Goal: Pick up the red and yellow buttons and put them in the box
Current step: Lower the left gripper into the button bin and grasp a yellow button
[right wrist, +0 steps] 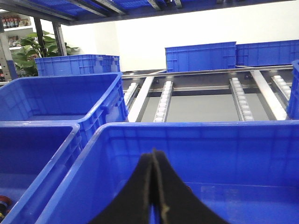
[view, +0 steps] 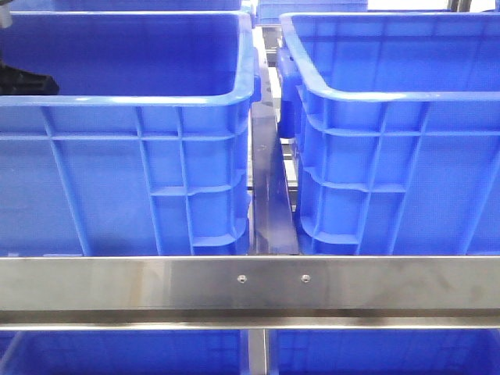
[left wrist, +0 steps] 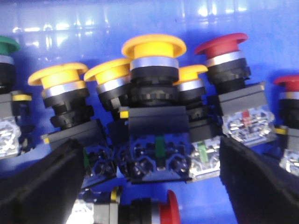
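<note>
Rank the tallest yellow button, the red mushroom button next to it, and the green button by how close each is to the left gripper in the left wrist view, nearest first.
Measured from the open left gripper:
1. Tallest yellow button, centred directly ahead between the fingers.
2. Red mushroom button, off to one side, beyond one finger.
3. Green button, at the far opposite edge, partly cut off.

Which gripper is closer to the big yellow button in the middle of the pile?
Left. The left gripper has open jaws either side of the yellow button. The right gripper, jaws shut, hangs over another blue bin.

no readable text, labels or numbers
</note>
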You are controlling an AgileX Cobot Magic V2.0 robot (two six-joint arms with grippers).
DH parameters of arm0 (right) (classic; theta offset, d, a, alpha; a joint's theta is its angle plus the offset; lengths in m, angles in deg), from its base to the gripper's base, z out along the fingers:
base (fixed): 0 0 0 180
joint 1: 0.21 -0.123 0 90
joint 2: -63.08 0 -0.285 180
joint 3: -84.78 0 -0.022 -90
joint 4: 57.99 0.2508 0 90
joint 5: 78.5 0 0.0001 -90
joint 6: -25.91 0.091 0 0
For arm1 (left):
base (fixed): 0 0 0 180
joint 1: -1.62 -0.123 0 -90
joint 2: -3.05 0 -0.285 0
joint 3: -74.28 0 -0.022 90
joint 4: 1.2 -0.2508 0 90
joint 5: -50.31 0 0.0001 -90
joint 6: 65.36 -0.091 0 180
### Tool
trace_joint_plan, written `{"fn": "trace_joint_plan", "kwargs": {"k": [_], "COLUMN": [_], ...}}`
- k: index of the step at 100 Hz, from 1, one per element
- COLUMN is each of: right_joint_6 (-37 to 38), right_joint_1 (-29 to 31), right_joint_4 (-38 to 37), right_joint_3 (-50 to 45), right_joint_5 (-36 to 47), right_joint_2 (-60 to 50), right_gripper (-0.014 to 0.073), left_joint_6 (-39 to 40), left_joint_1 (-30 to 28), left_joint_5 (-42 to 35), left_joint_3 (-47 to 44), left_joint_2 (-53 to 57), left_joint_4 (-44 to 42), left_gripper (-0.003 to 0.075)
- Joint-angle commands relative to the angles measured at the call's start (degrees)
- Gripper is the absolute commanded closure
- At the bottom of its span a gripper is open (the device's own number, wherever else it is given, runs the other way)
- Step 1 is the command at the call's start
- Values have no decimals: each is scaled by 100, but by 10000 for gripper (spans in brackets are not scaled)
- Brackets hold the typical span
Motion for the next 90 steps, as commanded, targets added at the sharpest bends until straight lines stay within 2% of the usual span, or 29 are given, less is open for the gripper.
{"fn": "trace_joint_plan", "kwargs": {"k": [1, 9, 16, 35, 43, 75, 90], "right_joint_6": [-37, -37, -37, -37, -37, -37, -37], "right_joint_1": [26, 26, 26, 26, 26, 26, 26], "right_joint_4": [49, 49, 49, 49, 49, 49, 49], "right_joint_3": [155, 155, 155, 155, 155, 155, 155], "right_joint_5": [-52, -52, -52, -52, -52, -52, -52], "right_joint_2": [-12, -12, -12, -12, -12, -12, -12], "right_gripper": [709, 709, 709, 709, 709, 709, 709], "left_joint_6": [-1, -1, -1, -1, -1, -1, -1], "left_joint_1": [-7, -7, -7, -7, -7, -7, 209], "left_joint_5": [-346, -346, -346, -346, -334, 132, 482], "left_joint_3": [178, 178, 178, 178, 178, 178, 178], "left_joint_2": [195, 195, 206, 206, 242, 1052, 1756], "left_joint_4": [48, 48, 48, 48, 48, 60, 60], "left_gripper": [188, 216, 288, 624, 738, 739, 739]}}
